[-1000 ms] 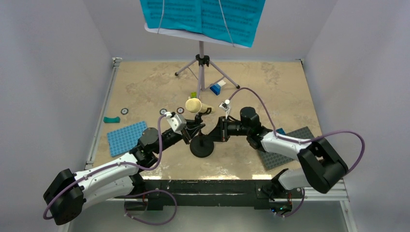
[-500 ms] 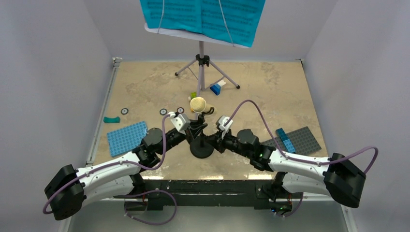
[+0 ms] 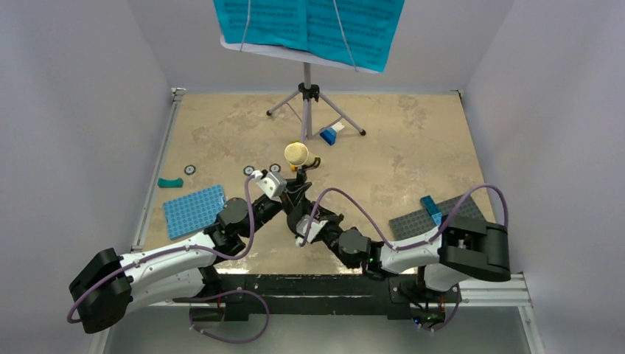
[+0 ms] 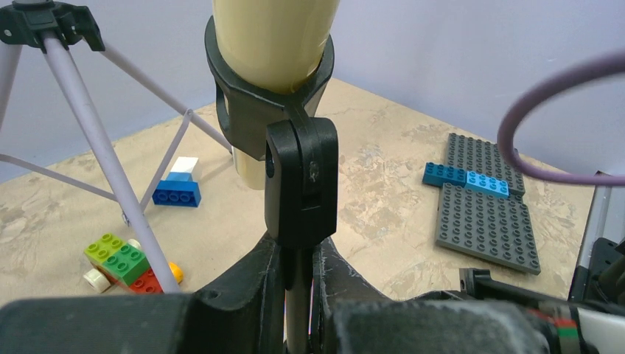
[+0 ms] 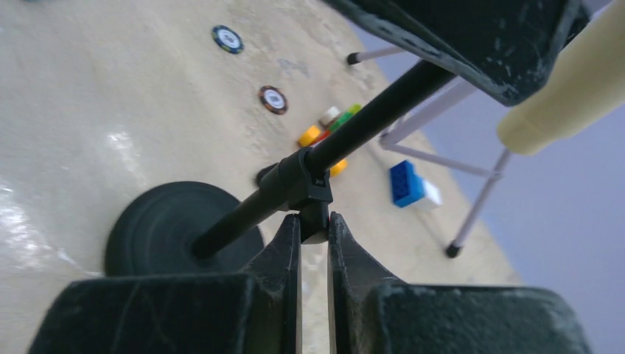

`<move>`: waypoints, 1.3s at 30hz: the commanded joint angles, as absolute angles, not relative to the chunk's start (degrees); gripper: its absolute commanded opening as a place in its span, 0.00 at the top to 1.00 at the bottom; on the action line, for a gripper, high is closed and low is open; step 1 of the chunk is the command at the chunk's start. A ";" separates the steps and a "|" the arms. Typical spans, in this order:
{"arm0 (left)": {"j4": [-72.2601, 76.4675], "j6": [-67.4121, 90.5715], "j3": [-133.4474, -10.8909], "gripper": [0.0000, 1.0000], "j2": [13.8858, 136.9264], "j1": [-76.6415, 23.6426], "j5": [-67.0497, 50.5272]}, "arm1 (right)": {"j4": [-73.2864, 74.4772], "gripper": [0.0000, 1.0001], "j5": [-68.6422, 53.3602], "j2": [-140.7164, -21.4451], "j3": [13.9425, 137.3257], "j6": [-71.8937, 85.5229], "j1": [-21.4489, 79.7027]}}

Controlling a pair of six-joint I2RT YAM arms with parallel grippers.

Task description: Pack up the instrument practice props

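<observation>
The left pincer (image 4: 297, 279) and right pincer (image 5: 315, 234) are each pinching the thin-poled matte black round-based mic stand (image 5: 147, 221), which is cradling a smooth cream cone-shaped toy microphone (image 4: 273, 37).

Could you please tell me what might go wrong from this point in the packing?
1. Left gripper and right gripper both clamp the black mic stand; moving out of step could twist it or slip a grip.
2. The cream microphone only sits in the clip; tilting might drop it.
3. The music stand tripod is close behind; a swing could knock it.
</observation>
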State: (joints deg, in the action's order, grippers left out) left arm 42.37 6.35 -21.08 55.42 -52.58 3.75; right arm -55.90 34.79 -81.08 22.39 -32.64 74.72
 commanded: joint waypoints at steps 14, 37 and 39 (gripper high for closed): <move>39.57 10.75 -17.70 1.00 55.56 -54.68 2.69 | -20.60 0.19 33.97 -63.16 32.84 -15.03 74.62; 43.70 4.88 -18.73 1.00 54.14 -56.18 8.20 | -38.25 0.18 -41.72 -67.93 26.85 58.14 35.26; 43.96 4.38 -18.51 1.00 53.85 -56.69 8.53 | -39.53 0.20 -43.84 -71.01 27.48 58.97 35.16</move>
